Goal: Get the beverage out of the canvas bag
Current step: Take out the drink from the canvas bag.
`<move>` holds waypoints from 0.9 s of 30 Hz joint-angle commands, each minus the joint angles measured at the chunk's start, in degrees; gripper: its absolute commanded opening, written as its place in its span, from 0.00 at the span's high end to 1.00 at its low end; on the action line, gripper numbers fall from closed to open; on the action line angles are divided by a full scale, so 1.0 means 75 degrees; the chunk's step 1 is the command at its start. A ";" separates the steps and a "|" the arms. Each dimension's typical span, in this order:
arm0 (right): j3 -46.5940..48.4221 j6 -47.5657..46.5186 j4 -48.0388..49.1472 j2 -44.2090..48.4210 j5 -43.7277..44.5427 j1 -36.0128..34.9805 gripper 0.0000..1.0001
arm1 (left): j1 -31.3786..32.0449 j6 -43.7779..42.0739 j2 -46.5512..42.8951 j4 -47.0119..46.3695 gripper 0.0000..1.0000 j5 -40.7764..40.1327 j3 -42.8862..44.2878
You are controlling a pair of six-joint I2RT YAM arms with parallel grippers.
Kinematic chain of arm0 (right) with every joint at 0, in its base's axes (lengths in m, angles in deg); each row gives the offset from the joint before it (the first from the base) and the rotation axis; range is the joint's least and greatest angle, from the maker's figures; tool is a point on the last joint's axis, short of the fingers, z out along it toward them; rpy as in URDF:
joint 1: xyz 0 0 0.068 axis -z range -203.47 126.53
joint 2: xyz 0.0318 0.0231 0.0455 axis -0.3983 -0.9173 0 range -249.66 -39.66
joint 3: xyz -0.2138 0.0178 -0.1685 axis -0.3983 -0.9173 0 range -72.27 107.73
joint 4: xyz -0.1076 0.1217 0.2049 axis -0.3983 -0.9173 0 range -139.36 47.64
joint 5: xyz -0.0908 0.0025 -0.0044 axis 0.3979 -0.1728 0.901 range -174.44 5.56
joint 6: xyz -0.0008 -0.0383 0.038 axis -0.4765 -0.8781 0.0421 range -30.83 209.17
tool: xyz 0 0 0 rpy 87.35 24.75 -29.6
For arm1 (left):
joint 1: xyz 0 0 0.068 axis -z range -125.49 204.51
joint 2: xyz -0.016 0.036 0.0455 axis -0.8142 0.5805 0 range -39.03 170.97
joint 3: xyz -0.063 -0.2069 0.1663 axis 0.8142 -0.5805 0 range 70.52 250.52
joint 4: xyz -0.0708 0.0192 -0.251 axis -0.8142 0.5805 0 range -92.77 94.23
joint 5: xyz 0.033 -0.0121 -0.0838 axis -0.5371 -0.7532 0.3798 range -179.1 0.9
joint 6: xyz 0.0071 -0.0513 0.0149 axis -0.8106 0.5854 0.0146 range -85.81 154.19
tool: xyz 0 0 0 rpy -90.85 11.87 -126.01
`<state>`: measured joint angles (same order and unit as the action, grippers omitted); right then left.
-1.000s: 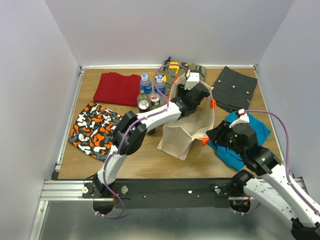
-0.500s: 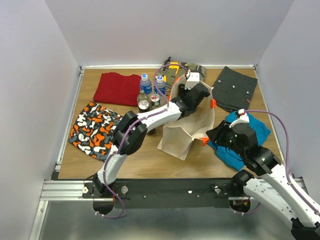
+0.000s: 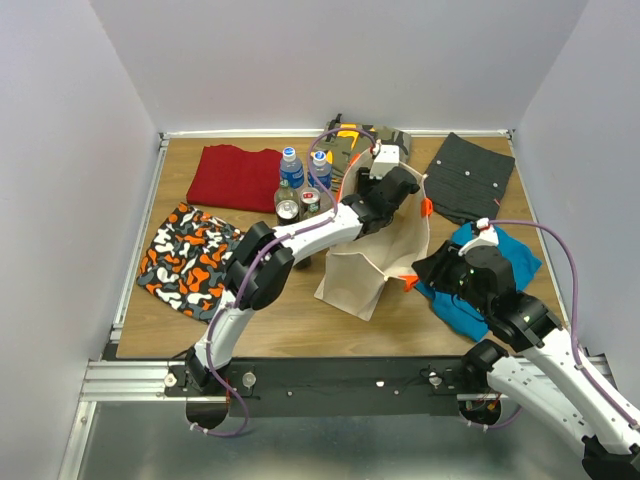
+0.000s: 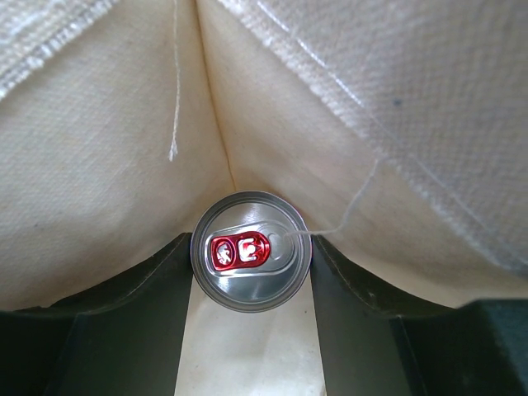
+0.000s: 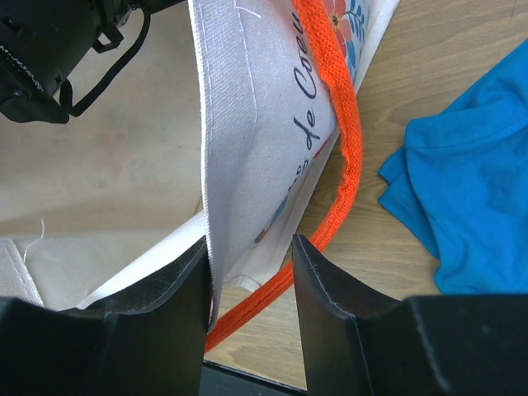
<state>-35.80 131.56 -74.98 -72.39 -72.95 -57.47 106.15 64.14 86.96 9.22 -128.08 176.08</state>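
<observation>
The beige canvas bag (image 3: 372,262) with orange handles (image 3: 425,206) stands open at the table's middle. My left gripper (image 3: 385,196) reaches down into it. In the left wrist view a silver can with a red tab (image 4: 252,256) sits upright in the bag's bottom corner, and my left gripper (image 4: 252,241) has a fingertip touching each side of it. My right gripper (image 3: 424,270) is at the bag's near right rim. In the right wrist view it (image 5: 250,247) is open, with the bag's wall (image 5: 256,148) and orange handle (image 5: 342,140) between the fingers, the wall against the left one.
Two water bottles (image 3: 291,166) and two cans (image 3: 288,209) stand just left of the bag. Folded clothes lie around: red (image 3: 235,175), orange-patterned (image 3: 188,260), camouflage (image 3: 368,138), dark grey (image 3: 470,178), blue (image 3: 500,262) under my right arm.
</observation>
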 commanded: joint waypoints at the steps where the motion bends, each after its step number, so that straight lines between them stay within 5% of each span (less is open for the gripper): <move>1: -0.0140 -0.0121 -0.0080 0.0040 -0.0043 0.0045 0.50 | 0.0099 -0.0174 -0.0509 0.0113 1.00 0.0182 -0.0398; 27: -0.0140 -0.0133 -0.0068 0.0087 -0.0102 0.0033 0.50 | 0.0123 -0.0490 -0.1986 0.0113 1.00 0.1271 -0.0926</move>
<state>-35.82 131.54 -74.98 -71.95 -72.95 -57.47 106.69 61.56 77.91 13.61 -119.88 169.34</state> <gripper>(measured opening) 0.502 0.622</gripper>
